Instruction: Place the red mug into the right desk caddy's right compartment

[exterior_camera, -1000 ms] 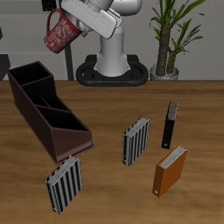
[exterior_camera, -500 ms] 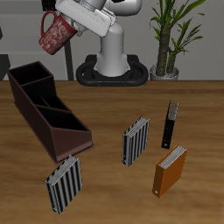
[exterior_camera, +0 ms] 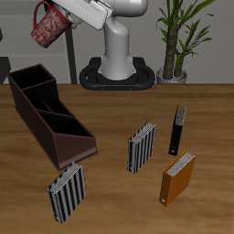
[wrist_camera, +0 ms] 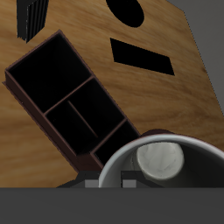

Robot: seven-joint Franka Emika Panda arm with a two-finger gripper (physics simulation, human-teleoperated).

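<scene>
The red mug [exterior_camera: 47,26], speckled white, hangs tilted high in the air with my gripper [exterior_camera: 61,15] shut on its rim. It is above and beyond the back end of the right desk caddy [exterior_camera: 27,114], a long dark brown tray lying on the table. In the wrist view the mug's pale rim [wrist_camera: 121,159] fills the foreground and hides the caddy's nearest cell. The caddy [wrist_camera: 19,90] lies far below it. The right compartment [exterior_camera: 73,137] [wrist_camera: 48,74], the roomy end cell, is empty and sits at the end toward the table's front edge.
A striped book [exterior_camera: 66,194] stands by the caddy's front end, and another striped book [exterior_camera: 141,148] stands mid-table. To the right of that are a black book [exterior_camera: 178,128] and an orange book [exterior_camera: 178,178]. The robot base [exterior_camera: 117,69] and a potted plant [exterior_camera: 178,41] stand at the back.
The arm has swung the held mug higher and sideways, farther out past the caddy's back end. Nothing on the table has moved.
</scene>
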